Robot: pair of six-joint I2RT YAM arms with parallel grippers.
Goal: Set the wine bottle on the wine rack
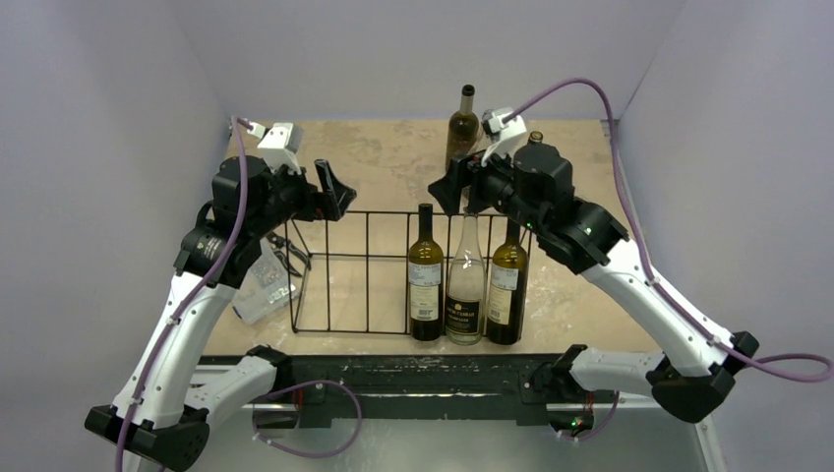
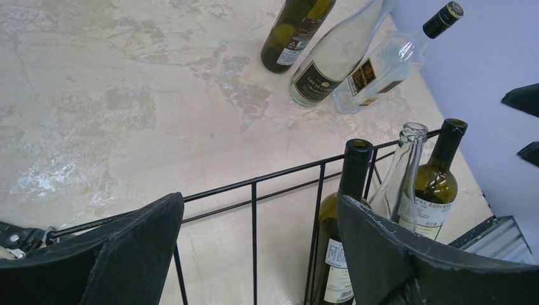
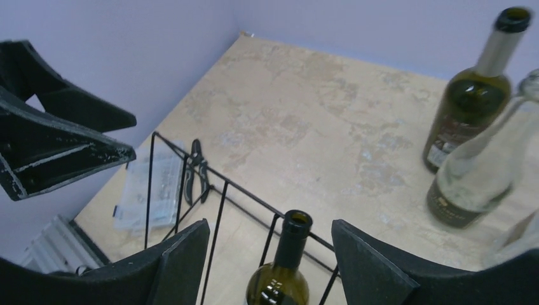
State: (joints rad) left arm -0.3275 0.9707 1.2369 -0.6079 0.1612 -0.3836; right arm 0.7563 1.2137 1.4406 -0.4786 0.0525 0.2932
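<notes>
The black wire wine rack stands mid-table with three wine bottles upright at its right end: a dark one, a clear one and a green one. My right gripper hovers over them. In the right wrist view it is open, and the dark bottle's open neck shows below between the fingers, untouched. My left gripper hangs open over the rack's far rail, and the left wrist view shows that gripper holding nothing. More wine bottles stand on the table behind the rack.
A clear plastic box and black pliers lie left of the rack. One far bottle stands by the back wall, and another shows behind the right arm. Grey walls close in the left, back and right sides.
</notes>
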